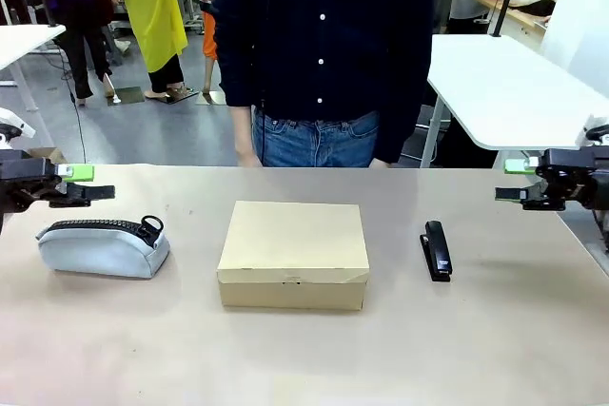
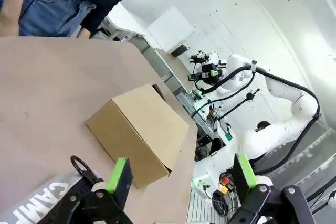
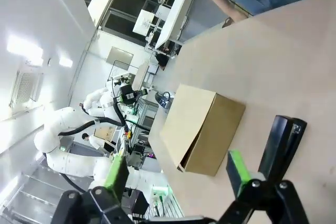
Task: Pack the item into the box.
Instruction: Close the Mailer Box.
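Cardboard box (image 1: 293, 252) closed; both grippers (image 2: 181, 179) (image 3: 178, 174) released; front view alone reveals whole pouch (image 1: 103, 244)

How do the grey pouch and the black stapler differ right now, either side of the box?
The pouch is pale grey, soft and bulky with a black zip on top; the stapler is black, hard and slim. The pouch lies crosswise on the robot's left of the box; the stapler lies on its right, pointing away toward the person. The pouch is clearly the larger. Both rest flat on the table, apart from the box and untouched.
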Robot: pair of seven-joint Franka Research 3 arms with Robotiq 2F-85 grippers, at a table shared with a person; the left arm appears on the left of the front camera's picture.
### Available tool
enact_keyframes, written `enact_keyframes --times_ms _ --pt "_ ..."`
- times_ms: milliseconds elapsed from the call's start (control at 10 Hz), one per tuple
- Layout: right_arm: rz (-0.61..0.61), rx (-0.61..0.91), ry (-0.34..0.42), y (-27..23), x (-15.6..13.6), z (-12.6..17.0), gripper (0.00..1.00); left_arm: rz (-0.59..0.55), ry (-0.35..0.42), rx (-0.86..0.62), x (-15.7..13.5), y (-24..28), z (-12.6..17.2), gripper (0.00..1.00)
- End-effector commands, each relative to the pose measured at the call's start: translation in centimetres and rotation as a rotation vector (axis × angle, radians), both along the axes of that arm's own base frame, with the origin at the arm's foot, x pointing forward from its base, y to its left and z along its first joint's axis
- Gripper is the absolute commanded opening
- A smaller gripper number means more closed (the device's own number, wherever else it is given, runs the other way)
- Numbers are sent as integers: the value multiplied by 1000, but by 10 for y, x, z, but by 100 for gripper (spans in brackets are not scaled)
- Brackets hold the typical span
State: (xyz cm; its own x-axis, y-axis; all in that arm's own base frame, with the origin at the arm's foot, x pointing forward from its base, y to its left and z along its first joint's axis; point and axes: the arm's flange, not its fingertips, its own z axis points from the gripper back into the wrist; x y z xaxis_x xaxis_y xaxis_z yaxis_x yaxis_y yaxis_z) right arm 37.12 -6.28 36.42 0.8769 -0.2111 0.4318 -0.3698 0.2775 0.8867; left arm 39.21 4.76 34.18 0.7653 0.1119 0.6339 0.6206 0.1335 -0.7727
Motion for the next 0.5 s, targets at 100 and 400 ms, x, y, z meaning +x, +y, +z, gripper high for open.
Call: enact_keyframes --times_ms 100,400 --pt "-19 -11 -9 -3 0 3 100 -6 -16 11 -3 6 1 100" --pt "-19 -11 -9 -3 0 3 100 -6 -16 11 -3 6 1 100"
